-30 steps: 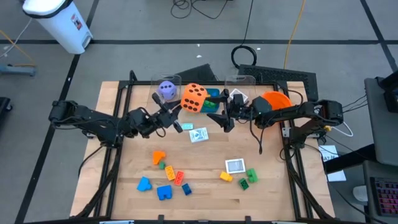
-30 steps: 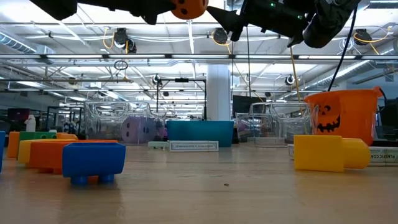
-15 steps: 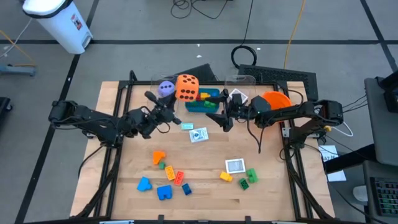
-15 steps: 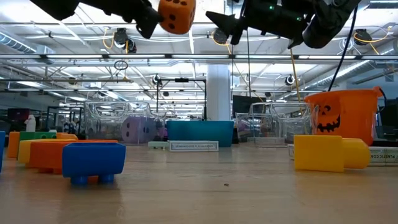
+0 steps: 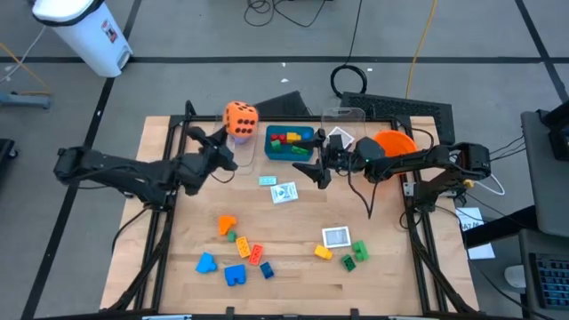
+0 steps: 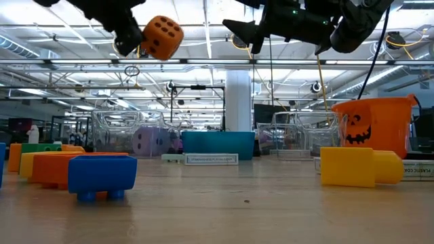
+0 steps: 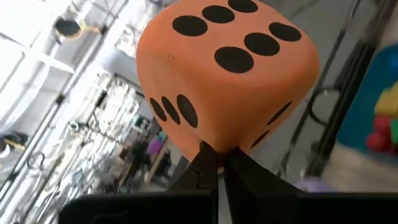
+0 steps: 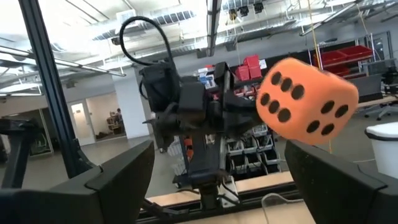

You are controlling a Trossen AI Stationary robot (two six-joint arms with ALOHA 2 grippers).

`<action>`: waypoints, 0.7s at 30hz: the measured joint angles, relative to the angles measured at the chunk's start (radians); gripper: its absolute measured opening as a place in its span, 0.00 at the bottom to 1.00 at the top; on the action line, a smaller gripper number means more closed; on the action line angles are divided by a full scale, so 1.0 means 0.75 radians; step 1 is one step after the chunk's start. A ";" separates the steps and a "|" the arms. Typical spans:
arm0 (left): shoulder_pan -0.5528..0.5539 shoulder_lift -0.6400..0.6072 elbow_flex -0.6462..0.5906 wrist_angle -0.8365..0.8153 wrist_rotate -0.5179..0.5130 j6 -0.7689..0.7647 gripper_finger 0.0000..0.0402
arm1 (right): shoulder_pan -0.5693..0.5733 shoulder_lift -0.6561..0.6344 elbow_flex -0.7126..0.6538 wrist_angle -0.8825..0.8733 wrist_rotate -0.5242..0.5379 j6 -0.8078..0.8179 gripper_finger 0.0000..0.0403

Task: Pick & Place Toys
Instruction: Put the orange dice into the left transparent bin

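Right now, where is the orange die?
The orange die is up in the air, pinched in the left fingers. In the high view it sits over the table's far left part, just left of the teal tray.

Left gripper (image 5: 229,140) raised at the table's far left, fingers pinched tight on the orange die (image 5: 240,119). Right gripper (image 5: 305,165) hovers mid-table, fingers spread wide, holding nothing.
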 joint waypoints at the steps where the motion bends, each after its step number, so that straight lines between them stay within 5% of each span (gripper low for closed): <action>1: 0.007 -0.029 0.000 -0.083 -0.006 -0.050 0.01 | 0.000 0.000 0.000 -0.001 0.000 0.002 0.87; 5: 0.053 -0.118 0.000 -0.368 0.042 -0.285 0.01 | 0.000 0.000 0.000 -0.019 0.000 0.030 0.86; 10: 0.144 -0.135 0.000 -0.662 0.289 -0.540 0.00 | 0.000 -0.001 0.000 -0.044 0.000 0.035 0.86; 21: 0.350 -0.010 0.121 -1.065 0.689 -0.741 0.00 | 0.000 -0.001 0.000 -0.125 0.000 0.032 0.86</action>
